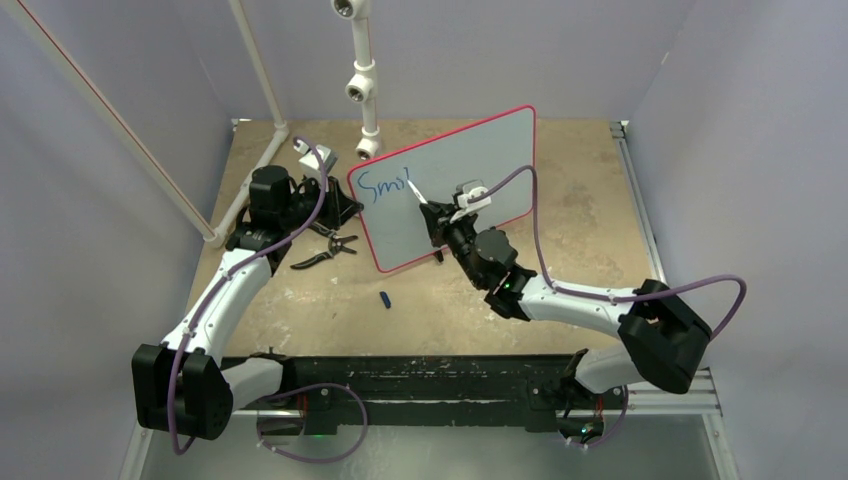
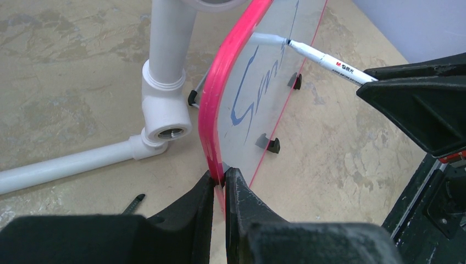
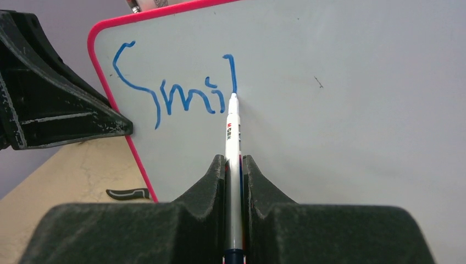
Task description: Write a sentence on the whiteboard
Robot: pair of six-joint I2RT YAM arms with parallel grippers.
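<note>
- The whiteboard (image 1: 480,160) stands nearly upright in the middle of the table (image 1: 580,250). Its writing face is turned toward the right arm, and a white pipe frame (image 2: 165,93) stands just beside its left edge.
- The left gripper (image 2: 220,184) has its fingers pinched tight on the board's red frame at the near corner, apparently steadying it.
- The right gripper (image 3: 233,165) is clamped around a white marker (image 3: 233,126). The barrel sits between the fingers and the tip touches the board at the foot of a tall stroke.
- The sentence (image 3: 176,91) reads only "Smil" in blue, in the board's upper left area; the last letter, an "l", looks nearly or just complete.
- Judged from this, the task is at an early stage: the first word lacks its ending and the rest of the line is not yet written.
- The board is bare to the right of the marker, leaving room for more words.
- A small dark blue piece (image 1: 385,298), perhaps the marker's cap, and a pair of pliers (image 1: 325,252) lie on the table in front of the board.
</note>
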